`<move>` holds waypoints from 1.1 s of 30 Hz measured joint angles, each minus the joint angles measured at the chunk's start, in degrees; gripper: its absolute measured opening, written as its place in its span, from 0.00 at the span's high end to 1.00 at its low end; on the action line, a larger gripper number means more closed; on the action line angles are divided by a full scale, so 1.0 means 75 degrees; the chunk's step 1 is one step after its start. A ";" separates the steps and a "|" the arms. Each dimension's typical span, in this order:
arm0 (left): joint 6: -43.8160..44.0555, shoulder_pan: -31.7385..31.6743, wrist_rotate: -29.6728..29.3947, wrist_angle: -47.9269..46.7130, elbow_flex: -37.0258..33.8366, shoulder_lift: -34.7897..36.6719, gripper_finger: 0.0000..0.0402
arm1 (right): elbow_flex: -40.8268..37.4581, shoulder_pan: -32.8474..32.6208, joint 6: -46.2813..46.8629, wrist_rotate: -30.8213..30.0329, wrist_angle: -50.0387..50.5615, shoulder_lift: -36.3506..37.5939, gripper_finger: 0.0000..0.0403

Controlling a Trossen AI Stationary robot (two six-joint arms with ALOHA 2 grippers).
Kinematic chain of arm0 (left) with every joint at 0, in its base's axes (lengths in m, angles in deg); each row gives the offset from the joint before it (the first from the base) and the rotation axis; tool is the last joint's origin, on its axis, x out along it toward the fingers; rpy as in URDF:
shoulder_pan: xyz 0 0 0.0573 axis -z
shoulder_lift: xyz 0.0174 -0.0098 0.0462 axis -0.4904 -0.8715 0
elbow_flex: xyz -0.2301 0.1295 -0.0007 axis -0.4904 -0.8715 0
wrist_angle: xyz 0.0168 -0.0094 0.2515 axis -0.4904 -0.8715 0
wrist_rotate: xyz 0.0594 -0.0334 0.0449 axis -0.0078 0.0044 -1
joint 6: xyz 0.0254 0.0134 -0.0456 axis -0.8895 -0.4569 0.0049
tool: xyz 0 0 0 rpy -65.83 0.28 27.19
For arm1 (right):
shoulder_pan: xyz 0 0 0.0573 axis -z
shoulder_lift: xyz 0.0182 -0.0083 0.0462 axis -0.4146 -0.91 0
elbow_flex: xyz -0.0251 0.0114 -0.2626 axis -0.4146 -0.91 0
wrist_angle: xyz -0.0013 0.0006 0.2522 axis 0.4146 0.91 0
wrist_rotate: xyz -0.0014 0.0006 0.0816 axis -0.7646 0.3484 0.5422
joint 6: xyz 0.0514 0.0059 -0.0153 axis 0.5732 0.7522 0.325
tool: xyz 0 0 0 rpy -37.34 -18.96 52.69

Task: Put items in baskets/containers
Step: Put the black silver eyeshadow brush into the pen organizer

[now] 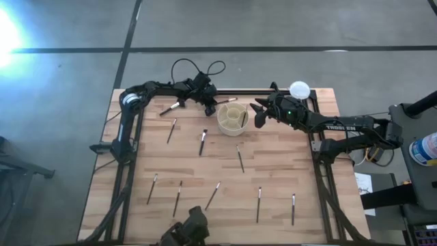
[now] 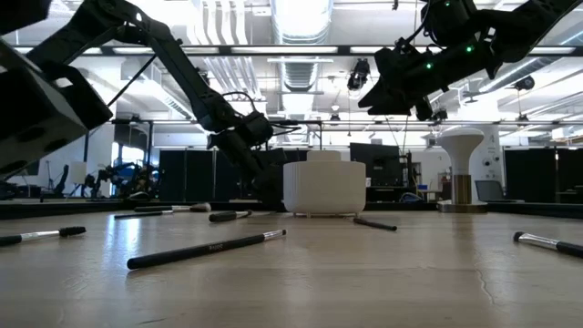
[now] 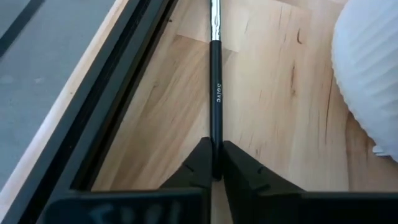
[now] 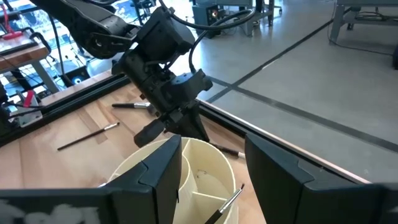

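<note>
My left gripper [image 3: 213,163] pinches a thin black-handled makeup brush [image 3: 215,74]; I should lift clear, tip it over the cream ribbed cup [image 1: 232,117].

Holder [image 1: 232,117] hemmed between both grippers; open tabletop [image 1: 273,171] nearer the camera.

The high view looks straight down on the whole pale wooden table [image 1: 225,184]; the low view looks level across it (both show the ribbed cream round holder [image 2: 324,187]); each wrist view sits close.
</note>
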 joint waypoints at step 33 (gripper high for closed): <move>0.1800 -0.0189 -0.0282 0.1631 -0.4304 0.4146 1.00 | -0.0003 0.0000 -0.0218 0.0038 0.0072 0.0017 0.64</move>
